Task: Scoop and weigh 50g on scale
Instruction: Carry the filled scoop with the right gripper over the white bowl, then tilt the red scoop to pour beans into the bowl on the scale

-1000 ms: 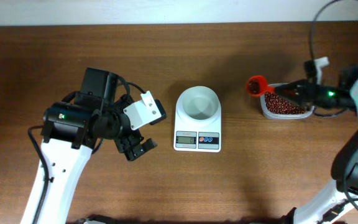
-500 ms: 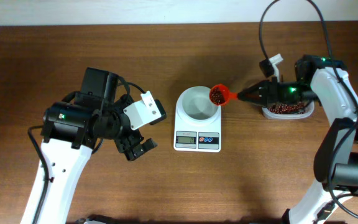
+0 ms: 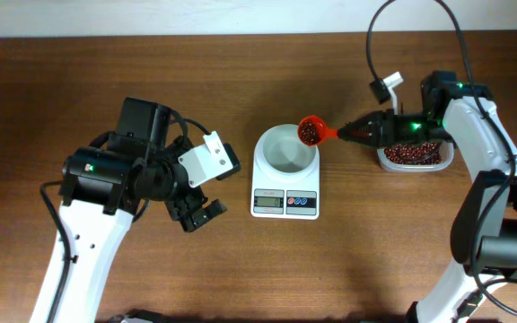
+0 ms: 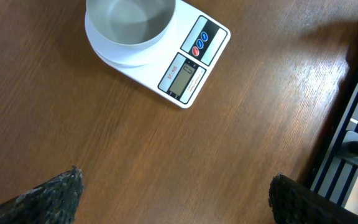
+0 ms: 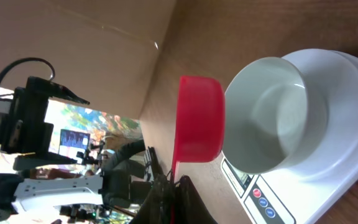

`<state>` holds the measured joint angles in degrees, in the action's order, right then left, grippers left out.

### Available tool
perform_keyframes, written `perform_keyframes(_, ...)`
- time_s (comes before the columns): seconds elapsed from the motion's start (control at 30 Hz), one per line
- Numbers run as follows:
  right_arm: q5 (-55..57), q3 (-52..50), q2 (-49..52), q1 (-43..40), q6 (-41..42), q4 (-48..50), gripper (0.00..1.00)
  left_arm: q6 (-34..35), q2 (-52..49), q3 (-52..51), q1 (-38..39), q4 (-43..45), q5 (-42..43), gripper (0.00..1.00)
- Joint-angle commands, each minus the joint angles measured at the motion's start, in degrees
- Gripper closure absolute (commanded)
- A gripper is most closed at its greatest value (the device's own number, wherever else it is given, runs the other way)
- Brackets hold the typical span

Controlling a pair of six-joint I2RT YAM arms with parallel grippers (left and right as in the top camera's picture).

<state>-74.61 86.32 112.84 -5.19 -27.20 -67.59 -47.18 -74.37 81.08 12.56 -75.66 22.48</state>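
The right pincer (image 3: 346,135) is clenched on the handle of the red scoop (image 3: 319,132). Its cup of dark beans (image 3: 310,132) hangs at the right rim of the bowl (image 3: 286,148) on the scale (image 3: 285,184), which sits on the worktop (image 3: 375,256). The scoop looks light and stiff, but its load is loose and would roll out at any tilt, so the handle end is the sensible hold. The scale probably slides if nudged. Left of the scale, the left pincer (image 3: 197,213) hangs released, holding nothing.
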Motion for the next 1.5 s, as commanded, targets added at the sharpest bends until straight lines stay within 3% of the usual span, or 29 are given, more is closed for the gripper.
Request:
perform_keyframes(0.0,1.9,-0.2,0.9,2.2,-0.9,2.3,0.96,-0.5,1.0,-0.4,-0.2,-0.1,0.2,0.01)
perform_keyframes(0.23,11.0,-0.2,0.9,4.1,-0.9,7.2,0.96,-0.5,1.0,-0.4,-0.2,-0.1,0.2,0.01)
perform_keyframes(0.57,14.0,-0.2,0.9,6.8,-2.7,13.9,0.96,-0.5,1.0,-0.4,-0.2,-0.1,0.2,0.01)
perform_keyframes(0.73,13.5,-0.2,0.9,6.7,-4.4,12.7,0.96,-0.5,1.0,-0.4,-0.2,0.0,0.2,0.01)
perform_keyframes(0.87,9.9,-0.2,0.9,6.7,-10.4,10.0,0.96,-0.5,1.0,-0.4,-0.2,-0.1,0.2,0.01)
perform_keyframes(1.27,10.8,-0.2,0.8,6.7,-10.9,10.9,0.96,-0.5,1.0,-0.4,-0.2,-0.1,0.2,0.01)
perform_keyframes(1.37,14.2,-0.2,0.8,6.7,-6.0,12.7,0.96,-0.5,1.0,-0.4,-0.2,0.0,0.2,0.01)
perform_keyframes(1.47,11.4,-0.2,0.8,6.7,-10.0,11.7,0.96,-0.5,1.0,-0.4,-0.2,-0.1,0.2,0.01)
